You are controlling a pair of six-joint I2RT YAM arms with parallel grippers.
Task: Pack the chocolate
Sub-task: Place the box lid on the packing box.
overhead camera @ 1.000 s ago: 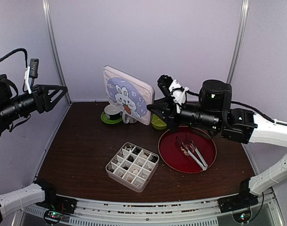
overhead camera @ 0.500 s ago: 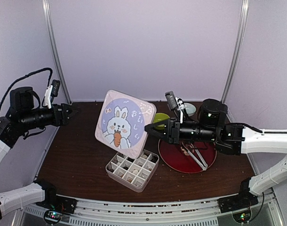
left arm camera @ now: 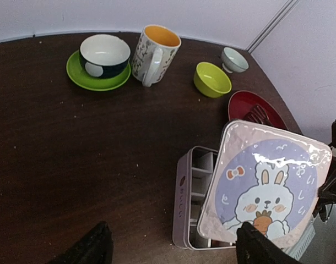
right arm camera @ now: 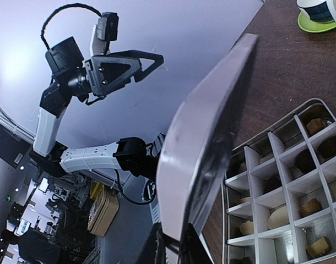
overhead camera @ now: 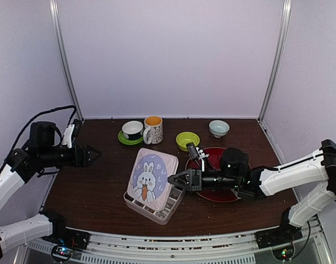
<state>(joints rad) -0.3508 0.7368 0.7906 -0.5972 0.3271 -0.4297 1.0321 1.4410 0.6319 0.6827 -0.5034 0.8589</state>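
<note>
Top external: your R tool (overhead camera: 172, 179) clamps lid (overhead camera: 151, 177) edge, lid tilted over box (overhead camera: 151, 209) w/ chocolate (right arm camera: 280, 216) inside. L tool (overhead camera: 95, 155) spread wide, above desk (overhead camera: 102, 187).

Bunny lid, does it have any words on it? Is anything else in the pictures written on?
Only the lid's writing can be read:
Bunny lid: a few white characters beside the rabbit, reading おいしい ("delicious").
Tin: a small round mark on its side wall, too small to read.
Mug: only a speckled pattern, no words that can be made out.
Nothing else shows any writing.
</note>
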